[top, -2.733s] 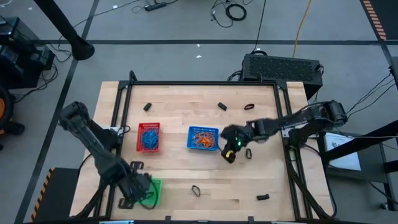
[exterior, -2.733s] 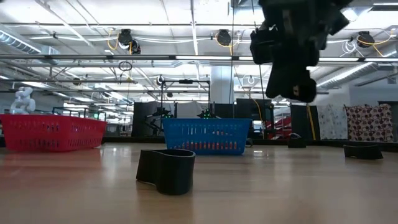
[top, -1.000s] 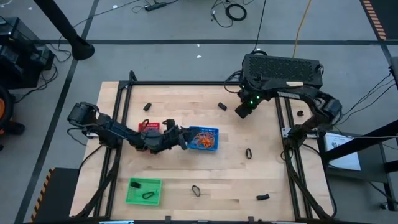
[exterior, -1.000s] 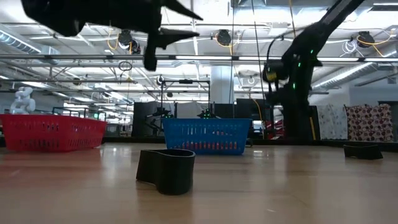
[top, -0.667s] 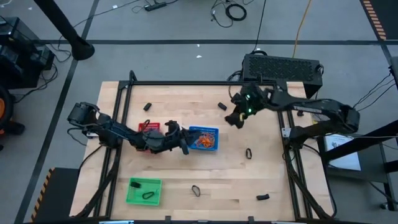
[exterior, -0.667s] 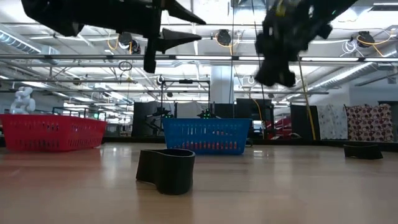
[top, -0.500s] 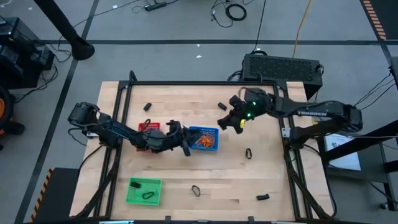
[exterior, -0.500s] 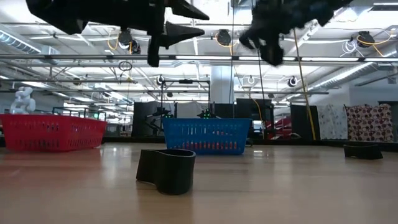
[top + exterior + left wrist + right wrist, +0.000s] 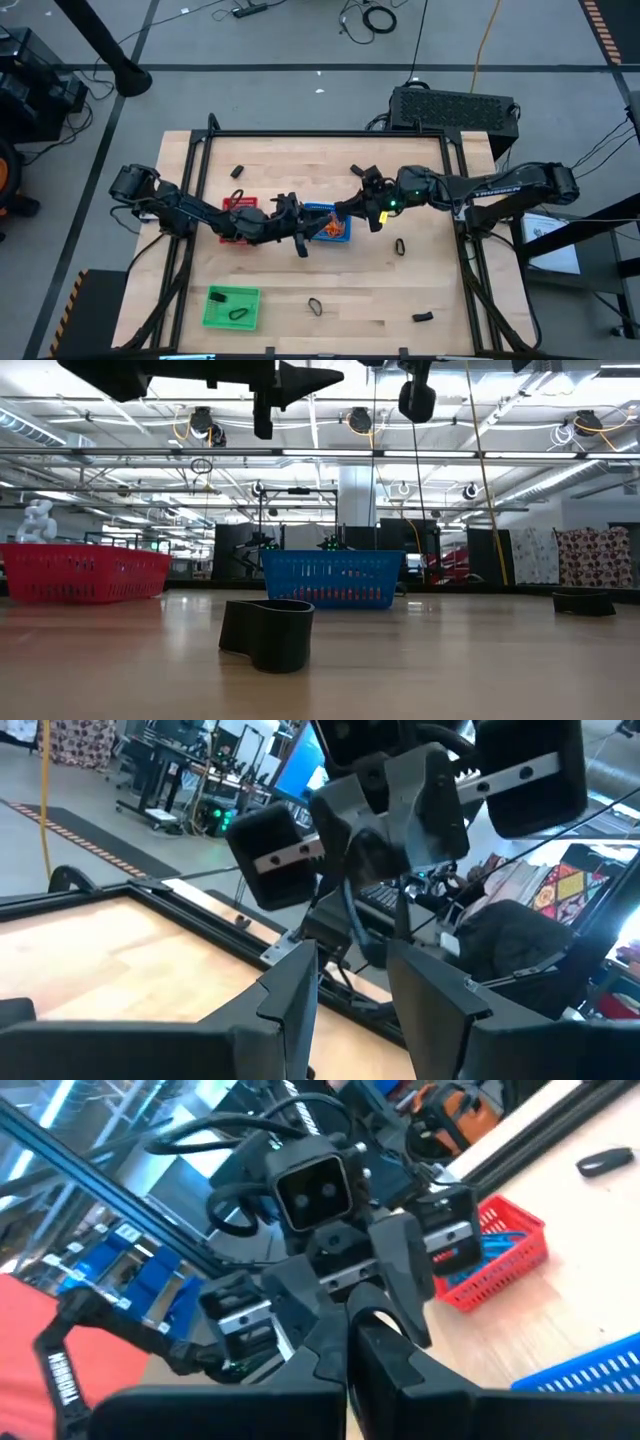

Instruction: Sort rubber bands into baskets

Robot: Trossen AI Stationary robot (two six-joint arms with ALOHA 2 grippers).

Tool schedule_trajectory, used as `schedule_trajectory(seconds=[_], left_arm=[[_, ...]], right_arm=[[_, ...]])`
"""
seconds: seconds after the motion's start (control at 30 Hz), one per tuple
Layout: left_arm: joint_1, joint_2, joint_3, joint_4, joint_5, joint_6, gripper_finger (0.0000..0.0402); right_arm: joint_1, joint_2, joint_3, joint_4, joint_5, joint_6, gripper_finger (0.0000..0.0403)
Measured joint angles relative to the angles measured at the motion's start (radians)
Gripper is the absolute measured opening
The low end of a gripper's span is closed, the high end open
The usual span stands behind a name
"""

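From above, both hands meet over the blue basket (image 9: 327, 222): the left hand (image 9: 301, 243) half-open and empty, the right hand (image 9: 346, 208) pinched shut. At counter level, a black rubber band (image 9: 266, 633) lies loose; the right wrist view shows a held band, so release low over the mesh

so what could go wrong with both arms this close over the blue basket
The left claw and right claw face each other above the blue basket, so they may collide. The right claw is shut and a held band is visible, so a bump may knock it loose.
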Motion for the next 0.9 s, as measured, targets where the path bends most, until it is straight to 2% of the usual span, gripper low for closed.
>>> schedule_trajectory(seconds=[0.3, 0.6, 0.9], left_arm=[[0.000, 0.000, 0.000, 0.004, 0.001, 0.000, 0.0129], [0.000, 0.000, 0.000, 0.002, 0.003, -0.001, 0.0129], [0.000, 0.000, -0.001, -0.039, 0.022, -0.003, 0.0129]], right_arm=[[0.062, 0.042, 0.000, 0.057, 0.145, 0.043, 0.0000], [0.091, 0.109, 0.000, 0.150, 0.198, 0.066, 0.0000], [0.103, 0.137, -0.002, 0.216, 0.197, 0.070, 0.0000]])
